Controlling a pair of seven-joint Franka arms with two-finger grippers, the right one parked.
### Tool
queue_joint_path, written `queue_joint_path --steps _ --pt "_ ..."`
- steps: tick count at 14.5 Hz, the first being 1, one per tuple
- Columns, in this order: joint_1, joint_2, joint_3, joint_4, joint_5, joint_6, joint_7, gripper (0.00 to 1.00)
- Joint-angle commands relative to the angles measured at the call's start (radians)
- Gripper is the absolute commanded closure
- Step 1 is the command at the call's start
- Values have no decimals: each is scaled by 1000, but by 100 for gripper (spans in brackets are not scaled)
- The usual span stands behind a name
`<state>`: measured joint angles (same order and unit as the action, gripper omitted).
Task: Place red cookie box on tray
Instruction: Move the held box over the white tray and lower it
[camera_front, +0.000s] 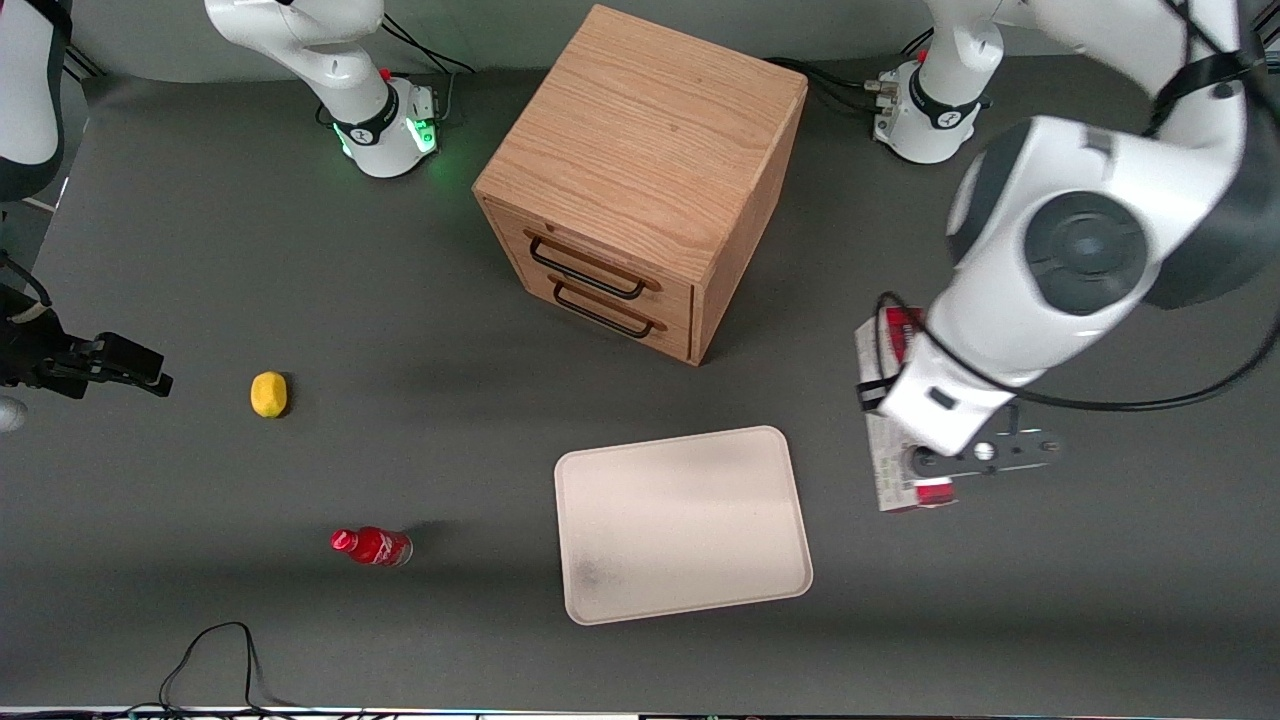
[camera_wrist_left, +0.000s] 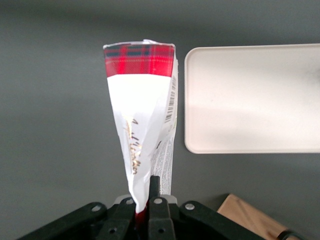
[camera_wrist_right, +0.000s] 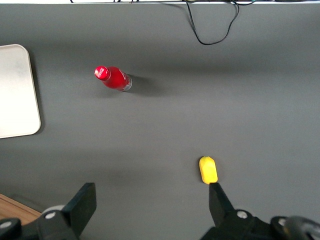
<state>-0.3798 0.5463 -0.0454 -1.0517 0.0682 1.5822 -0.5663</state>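
Red cookie box (camera_front: 886, 470) is what I watch first: from the front it shows only in pieces under my working arm, a red end poking out nearer the camera and another strip of red nearer the wooden drawer cabinet (camera_front: 640, 180), with a white printed side between them. It sits beside the tray (camera_front: 684, 523), toward the working arm's end of the table, apart from the rim.

Going across the front view, I see a yellow lemon-like fruit (camera_front: 268, 393), then a small red bottle (camera_front: 371, 546) lying on the dark table (camera_front: 450, 420), then the cream tray with its grey smudge, then the cabinet with two black drawer handles.

The wrist camera gives me what the front view hides: the gripper (camera_wrist_left: 143, 200) has its fingers (camera_wrist_left: 154, 187) closed tight on the middle of the box (camera_wrist_left: 142, 120), whose tartan-patterned red end points away, with the tray (camera_wrist_left: 252, 97) just beside it.

The parked arm's camera adds the fruit (camera_wrist_right: 208, 170), bottle (camera_wrist_right: 112, 78) and a tray corner (camera_wrist_right: 17, 90).
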Motion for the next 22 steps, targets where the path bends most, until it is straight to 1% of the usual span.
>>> queue_joint_path --steps 1,5,9,12,17,20,22 --pt "-74 47 25 45 35 22 -131 100" --pt "-132 104 24 107 56 27 -234 100" --pt "-140 118 25 113 58 39 -239 100" --pt "-117 156 24 99 58 149 -236 100" --pt "-100 259 25 93 59 269 -239 100" --pt "-99 325 25 90 97 314 -239 100" --pt "-97 356 25 66 105 356 -239 100"
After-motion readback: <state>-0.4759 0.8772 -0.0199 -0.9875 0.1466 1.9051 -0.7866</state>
